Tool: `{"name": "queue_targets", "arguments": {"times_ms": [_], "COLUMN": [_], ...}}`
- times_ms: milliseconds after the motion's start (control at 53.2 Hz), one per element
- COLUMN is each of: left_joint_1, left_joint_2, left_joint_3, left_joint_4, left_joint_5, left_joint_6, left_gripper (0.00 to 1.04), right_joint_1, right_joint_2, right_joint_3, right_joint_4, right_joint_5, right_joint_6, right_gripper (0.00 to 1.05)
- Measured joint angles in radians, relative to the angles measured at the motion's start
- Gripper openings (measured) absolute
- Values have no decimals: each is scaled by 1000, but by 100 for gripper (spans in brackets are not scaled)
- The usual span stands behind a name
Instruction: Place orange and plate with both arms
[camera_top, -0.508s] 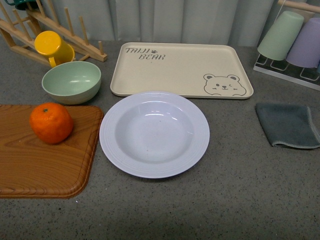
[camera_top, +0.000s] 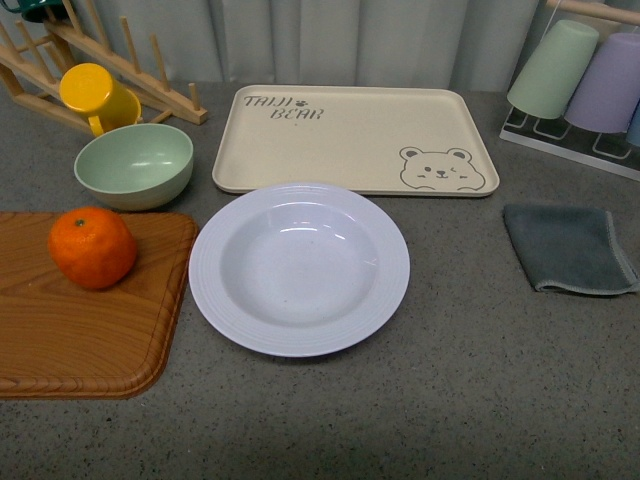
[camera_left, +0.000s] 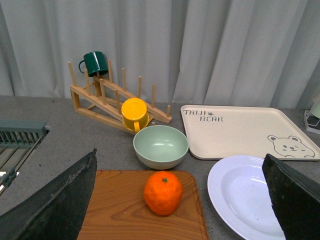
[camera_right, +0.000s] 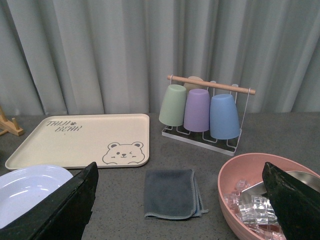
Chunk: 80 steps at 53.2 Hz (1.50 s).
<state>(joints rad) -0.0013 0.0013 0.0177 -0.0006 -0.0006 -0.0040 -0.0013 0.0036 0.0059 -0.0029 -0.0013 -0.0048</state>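
Observation:
The orange (camera_top: 92, 247) rests on a wooden cutting board (camera_top: 90, 330) at the left; the left wrist view shows the orange (camera_left: 163, 192) too. Beside the board lies the pale lavender plate (camera_top: 299, 267), empty, partly seen as plate (camera_left: 240, 197) and plate (camera_right: 30, 192) in the wrist views. My left gripper (camera_left: 180, 210) is open, raised back from the orange, which lies between its dark fingers (camera_left: 55, 205). My right gripper (camera_right: 180, 210) is open, held back from a grey cloth (camera_right: 172, 194), holding nothing. Neither arm appears in the front view.
A cream bear tray (camera_top: 355, 138) lies behind the plate. A mint bowl (camera_top: 134, 164), yellow cup (camera_top: 98, 96) and wooden rack (camera_top: 110, 70) stand at back left. Cups hang on a stand (camera_top: 580, 85) at back right. A pink bowl of ice (camera_right: 265, 197) sits right of the cloth (camera_top: 568, 248).
Everything in the front view has shifted slightly to the left, so the camera has turned a little; the objects keep their places relative to one another.

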Motion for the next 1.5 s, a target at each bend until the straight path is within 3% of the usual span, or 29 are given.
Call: {"name": "queue_targets", "arguments": {"times_ms": [1504], "left_joint_1": [0], "left_joint_2": [0], "left_joint_3": [0], "left_joint_4": [0], "left_joint_5": [0], "left_joint_6": [0], "left_gripper": [98], "right_joint_1": [0], "right_joint_2": [0], "right_joint_3": [0], "right_joint_4": [0], "right_joint_5": [0], "right_joint_6": [0], "right_gripper": [96]}}
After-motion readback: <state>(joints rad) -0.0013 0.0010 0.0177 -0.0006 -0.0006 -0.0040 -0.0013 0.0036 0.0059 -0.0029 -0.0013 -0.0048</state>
